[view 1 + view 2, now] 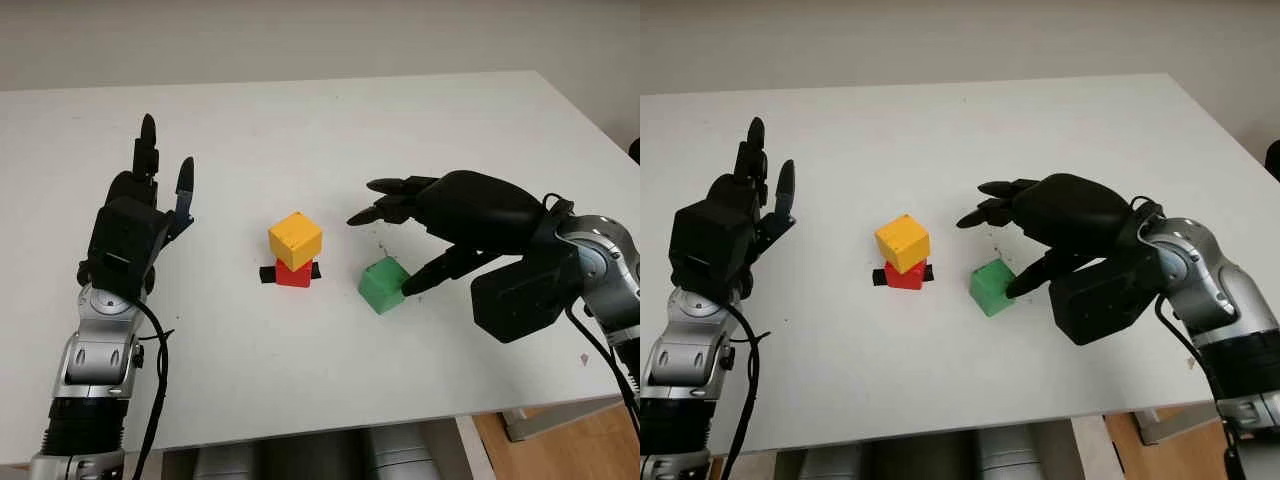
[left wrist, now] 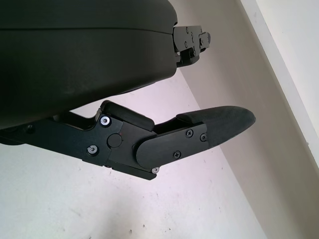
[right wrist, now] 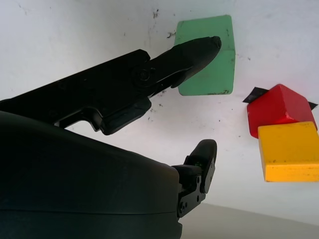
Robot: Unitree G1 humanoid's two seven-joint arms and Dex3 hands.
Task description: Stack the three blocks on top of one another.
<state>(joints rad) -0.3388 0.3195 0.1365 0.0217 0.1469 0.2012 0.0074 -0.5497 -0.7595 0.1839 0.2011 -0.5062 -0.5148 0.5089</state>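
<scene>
Matte right hand (image 1: 410, 245) unclenched above smooth green cube (image 1: 384, 285); left hand (image 1: 150, 195) empty, raised

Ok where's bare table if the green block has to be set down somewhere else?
Bare table runs along the near edge, and between the open left hand and the yellow block on the red block. The far half is bare too. It is crowded where the open right hand hovers over the green block.

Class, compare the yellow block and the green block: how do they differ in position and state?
The yellow block sits stacked on the red block; the green block sits on the table. The right robot hand reaches toward the green block; nothing is near the yellow one. Both look like similar cubes.
</scene>
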